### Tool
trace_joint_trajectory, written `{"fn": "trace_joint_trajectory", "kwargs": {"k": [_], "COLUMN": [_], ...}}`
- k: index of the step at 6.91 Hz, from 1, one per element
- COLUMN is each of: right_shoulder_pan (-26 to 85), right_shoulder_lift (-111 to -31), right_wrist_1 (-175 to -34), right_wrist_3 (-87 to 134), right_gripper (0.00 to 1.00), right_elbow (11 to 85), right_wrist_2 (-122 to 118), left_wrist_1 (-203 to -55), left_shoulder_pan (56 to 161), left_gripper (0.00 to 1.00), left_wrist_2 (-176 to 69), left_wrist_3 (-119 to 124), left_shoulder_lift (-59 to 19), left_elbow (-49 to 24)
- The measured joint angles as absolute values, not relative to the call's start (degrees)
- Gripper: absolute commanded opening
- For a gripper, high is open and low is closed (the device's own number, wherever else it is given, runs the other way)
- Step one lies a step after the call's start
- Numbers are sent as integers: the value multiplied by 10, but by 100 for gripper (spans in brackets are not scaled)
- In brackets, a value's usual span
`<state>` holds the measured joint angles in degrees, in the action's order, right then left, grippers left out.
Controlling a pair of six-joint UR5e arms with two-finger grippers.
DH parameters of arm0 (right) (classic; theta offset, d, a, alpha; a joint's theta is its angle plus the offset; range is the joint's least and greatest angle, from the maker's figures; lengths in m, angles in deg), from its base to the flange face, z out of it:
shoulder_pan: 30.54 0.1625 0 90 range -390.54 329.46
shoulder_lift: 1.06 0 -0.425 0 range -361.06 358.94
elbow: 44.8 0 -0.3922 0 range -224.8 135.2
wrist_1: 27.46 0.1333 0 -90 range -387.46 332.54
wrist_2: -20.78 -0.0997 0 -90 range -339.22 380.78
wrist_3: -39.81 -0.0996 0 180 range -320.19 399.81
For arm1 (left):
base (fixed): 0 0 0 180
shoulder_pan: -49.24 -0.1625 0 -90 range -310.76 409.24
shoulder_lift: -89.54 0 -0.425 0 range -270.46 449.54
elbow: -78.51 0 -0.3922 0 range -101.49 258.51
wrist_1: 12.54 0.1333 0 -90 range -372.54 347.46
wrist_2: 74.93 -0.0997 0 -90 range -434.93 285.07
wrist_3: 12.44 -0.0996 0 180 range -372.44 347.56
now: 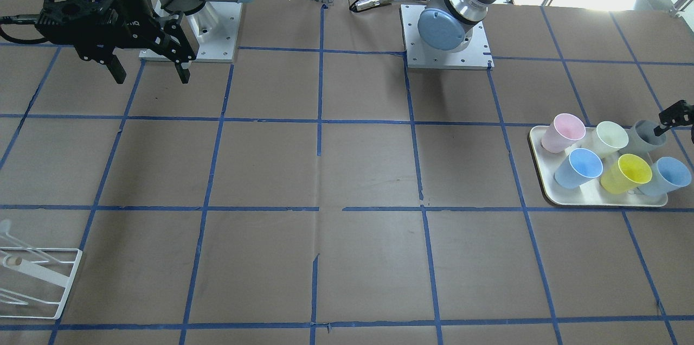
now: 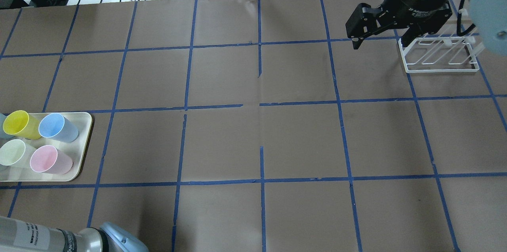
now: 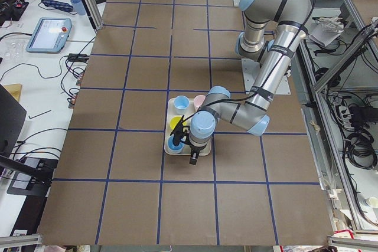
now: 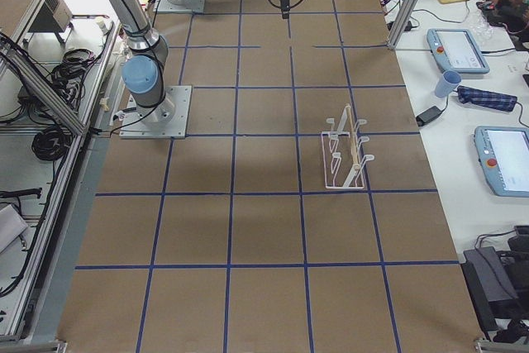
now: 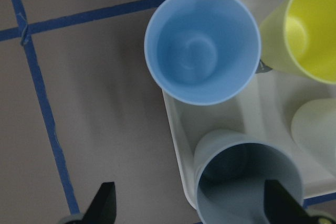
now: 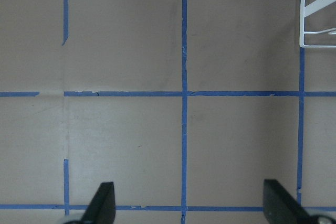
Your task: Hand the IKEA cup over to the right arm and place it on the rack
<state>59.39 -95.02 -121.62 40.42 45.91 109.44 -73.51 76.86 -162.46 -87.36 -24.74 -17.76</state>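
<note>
The IKEA cup point(image 1: 645, 136), a light-grey tumbler, stands upright at a corner of the cream tray point(image 1: 542, 182). In the left wrist view one wall of the cup point(image 5: 247, 182) sits between my left gripper's point(image 5: 193, 205) open fingers, just below them. In the front-facing view only a tip of the left gripper point(image 1: 675, 116) shows by the cup's rim. My right gripper point(image 1: 149, 69) hangs open and empty above the table near its base; in the overhead view it point(image 2: 380, 40) is beside the white wire rack point(image 2: 439, 56), which also shows in the front-facing view point(image 1: 38, 280).
On the tray with the grey cup stand a pink cup point(image 1: 564, 132), a pale green cup point(image 1: 611, 139), a yellow cup point(image 1: 626, 173) and two light blue cups point(image 1: 579, 167) point(image 1: 669, 176). One blue cup point(image 5: 202, 53) is right next to the grey cup.
</note>
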Motion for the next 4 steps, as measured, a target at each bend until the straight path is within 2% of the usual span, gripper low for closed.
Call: {"fn": "trace_joint_trajectory", "kwargs": {"k": [1,2,3,4], "right_shoulder_pan": [594,594,594,594], "right_shoulder_lift": [-950,-950,-950,-950], "right_wrist_1": [-1216,-1216,-1216,-1216], "right_wrist_3": [404,404,404,404], "right_gripper": [100,100,100,100], "right_elbow": [459,459,459,459], "right_wrist_2": [1095,1095,1095,1095], "left_wrist_1": [-734,-735,-734,-733], "left_shoulder_pan": [768,768,768,768], "left_gripper": [100,94,85,70], "left_wrist_2": [-1625,-1625,-1629,-1634], "left_wrist_3": [-874,-874,-874,-874], "left_shoulder_lift": [-252,-257,-263,-266], "left_elbow": [-179,-181,-182,-183]}}
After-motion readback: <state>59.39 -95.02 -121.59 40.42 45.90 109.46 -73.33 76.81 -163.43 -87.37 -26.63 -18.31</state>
